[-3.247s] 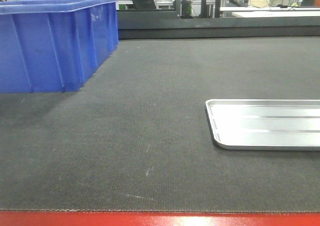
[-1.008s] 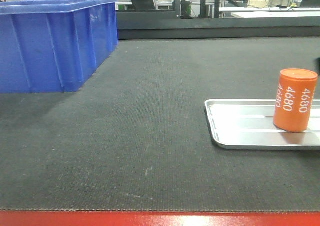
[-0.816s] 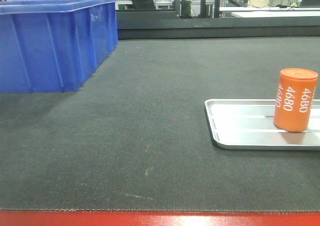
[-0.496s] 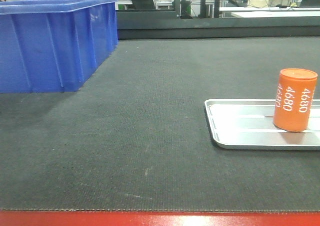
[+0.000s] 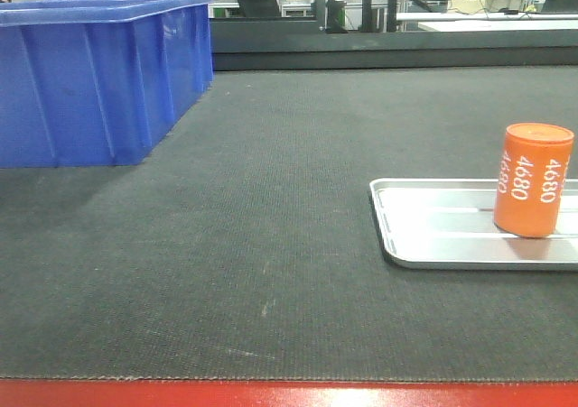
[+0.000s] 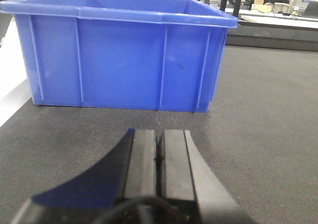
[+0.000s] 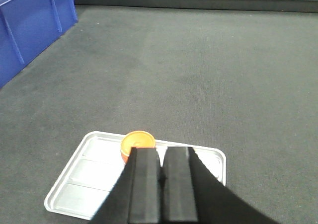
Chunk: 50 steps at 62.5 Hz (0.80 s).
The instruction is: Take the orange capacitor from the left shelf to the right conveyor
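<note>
The orange capacitor (image 5: 533, 180) stands upright on a flat silver tray (image 5: 433, 240) that lies on the right conveyor (image 5: 271, 245), a dark textured belt with a red front edge (image 5: 271, 395). In the right wrist view my right gripper (image 7: 160, 152) is shut and empty, above the tray (image 7: 84, 184). The capacitor's round orange top (image 7: 137, 141) shows just beyond its left fingertip, apart from it. My left gripper (image 6: 160, 133) is shut and empty, low over the belt (image 6: 268, 110), pointing at a blue bin. The left shelf is out of view.
A large blue plastic bin (image 5: 99, 73) stands on the belt at the back left, directly ahead of the left gripper (image 6: 124, 55); its corner shows in the right wrist view (image 7: 30, 25). A dark rail (image 5: 388, 50) bounds the belt's far side.
About three seconds ago the tray was bare; by one second ago the capacitor stood on it. A dark shape at the right edge then left the view. Nothing has moved since.
</note>
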Each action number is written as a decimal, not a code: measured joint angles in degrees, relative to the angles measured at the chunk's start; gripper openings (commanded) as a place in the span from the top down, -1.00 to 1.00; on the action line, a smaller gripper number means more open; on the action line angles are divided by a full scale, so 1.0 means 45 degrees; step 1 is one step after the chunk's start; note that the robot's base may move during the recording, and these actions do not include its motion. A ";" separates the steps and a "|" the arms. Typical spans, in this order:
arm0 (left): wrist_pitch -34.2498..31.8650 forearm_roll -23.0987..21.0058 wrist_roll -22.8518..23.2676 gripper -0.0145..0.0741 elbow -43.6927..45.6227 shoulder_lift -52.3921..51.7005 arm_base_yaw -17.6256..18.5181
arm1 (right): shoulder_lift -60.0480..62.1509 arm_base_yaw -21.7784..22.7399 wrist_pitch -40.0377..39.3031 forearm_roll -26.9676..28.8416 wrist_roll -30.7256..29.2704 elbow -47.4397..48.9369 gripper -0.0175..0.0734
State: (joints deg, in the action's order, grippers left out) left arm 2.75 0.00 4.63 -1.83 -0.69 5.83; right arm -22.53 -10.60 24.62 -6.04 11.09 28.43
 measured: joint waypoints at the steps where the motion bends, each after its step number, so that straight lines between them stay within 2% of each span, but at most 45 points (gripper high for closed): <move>1: 0.0000 0.0000 0.0000 0.91 0.0000 0.0000 0.0000 | 0.0000 0.0000 0.0000 0.0000 0.0000 0.0000 0.51; 12: 0.0000 0.0000 0.0000 0.91 0.0000 0.0000 0.0000 | 0.0506 0.0216 0.0145 0.0194 -0.0063 0.0000 0.51; 28: 0.0000 0.0000 0.0000 0.91 0.0000 0.0000 0.0000 | 0.3197 0.2517 -0.0249 0.1855 -0.2589 -0.1904 0.51; 34: 0.0000 0.0000 0.0000 0.91 0.0000 0.0000 0.0000 | 0.4168 0.2960 -0.1254 0.2015 -0.2917 -0.3250 0.51; 44: 0.0000 0.0000 0.0000 0.91 0.0000 0.0000 0.0000 | 0.5103 0.3012 -0.3724 0.2064 -0.2998 -0.5575 0.51; 50: 0.0000 0.0000 0.0000 0.91 0.0000 0.0000 0.0000 | 0.5112 0.3012 -0.4634 0.2086 -0.3019 -0.6507 0.51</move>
State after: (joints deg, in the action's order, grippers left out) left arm 2.75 0.00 4.63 -1.83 -0.69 5.83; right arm 0.48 2.95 3.76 3.35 -2.50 -0.85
